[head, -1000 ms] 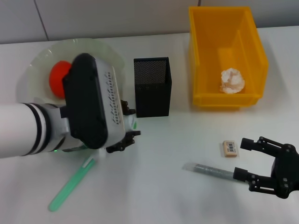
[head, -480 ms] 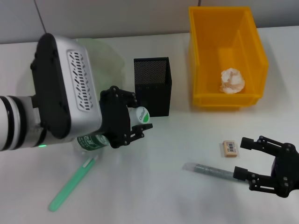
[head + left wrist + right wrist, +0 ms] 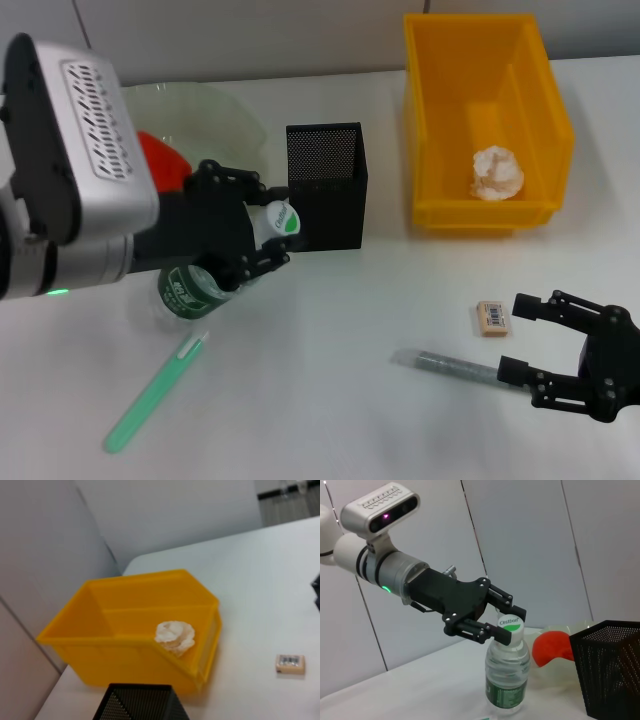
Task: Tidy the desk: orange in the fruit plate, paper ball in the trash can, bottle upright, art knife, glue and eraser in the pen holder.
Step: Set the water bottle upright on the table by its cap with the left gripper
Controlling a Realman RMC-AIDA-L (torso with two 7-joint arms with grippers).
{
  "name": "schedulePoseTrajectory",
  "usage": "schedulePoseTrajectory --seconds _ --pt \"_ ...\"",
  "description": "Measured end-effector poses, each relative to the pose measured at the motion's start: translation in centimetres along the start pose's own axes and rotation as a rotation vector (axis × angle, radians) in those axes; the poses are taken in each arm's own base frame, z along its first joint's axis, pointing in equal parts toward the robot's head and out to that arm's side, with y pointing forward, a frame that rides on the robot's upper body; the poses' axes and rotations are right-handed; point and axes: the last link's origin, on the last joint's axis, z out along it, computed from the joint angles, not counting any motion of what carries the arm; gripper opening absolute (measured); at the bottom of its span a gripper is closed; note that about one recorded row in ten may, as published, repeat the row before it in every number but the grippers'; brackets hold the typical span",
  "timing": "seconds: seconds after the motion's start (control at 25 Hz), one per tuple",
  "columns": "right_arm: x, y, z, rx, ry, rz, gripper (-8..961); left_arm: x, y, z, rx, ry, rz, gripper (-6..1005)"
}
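The left tool (image 3: 262, 228) is pinching the cap of the bottle (image 3: 192, 285), still tilted, on the worktop's left side beside the pen holder (image 3: 326, 186); releasing off-balance could be tipping it onto the fruit plate (image 3: 215, 105). The right tool (image 3: 545, 345) is hanging spread near the eraser (image 3: 492, 317).

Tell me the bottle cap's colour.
White with a green mark on the bottle cap, clearest in the right wrist view.
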Motion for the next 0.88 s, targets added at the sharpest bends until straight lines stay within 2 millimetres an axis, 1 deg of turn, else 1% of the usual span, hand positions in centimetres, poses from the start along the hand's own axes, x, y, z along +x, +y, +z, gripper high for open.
schedulePoseTrajectory --seconds 0.08,0.2,0.28,0.52,0.88 --pt "0.0 0.0 0.0 -0.001 -0.001 0.001 827 -0.4 -0.4 -0.3 0.008 0.024 -0.051 424" --pt "0.0 0.0 0.1 -0.002 -0.001 0.003 827 -0.5 -0.5 -0.5 0.016 0.032 -0.068 424" --pt "0.0 0.1 0.1 -0.003 -0.001 0.003 827 -0.8 -0.7 -0.9 0.027 0.063 -0.116 424" --pt "0.0 0.1 0.3 -0.004 -0.002 0.004 826 -1.5 -0.8 -0.9 0.036 0.078 -0.153 425" --pt "0.0 0.1 0.4 -0.005 -0.007 0.004 827 -2.4 -0.9 -0.9 0.048 0.169 -0.222 426"
